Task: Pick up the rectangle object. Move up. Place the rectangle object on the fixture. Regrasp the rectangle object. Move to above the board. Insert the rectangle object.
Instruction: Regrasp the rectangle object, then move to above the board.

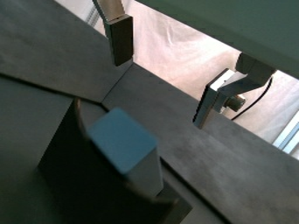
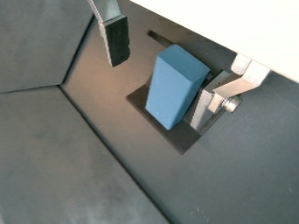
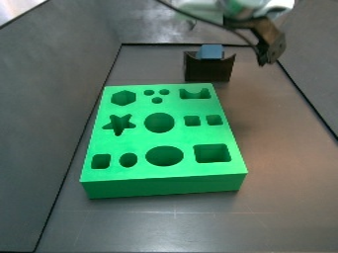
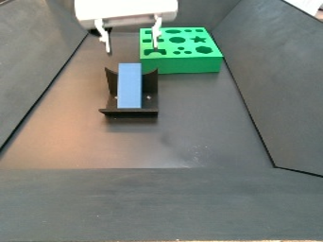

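here the tool (image 4: 127, 38) hangs wide open, empty, above the rectangle object (image 4: 128, 85).

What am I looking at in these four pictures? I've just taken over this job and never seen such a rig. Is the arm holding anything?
It is one robot arm with a two-finger gripper. Two pictures come from cameras on its wrist, looking down past the fingers. Two come from cameras fixed beside the table.

On the dark floor stands the board, a green slab with shaped holes. Apart from it stands the fixture, a dark holder. The blue block lies in the fixture, also seen in a wrist view.

The gripper hangs open above the fixture and holds nothing; both side views show its fingers spread, clear of the block.
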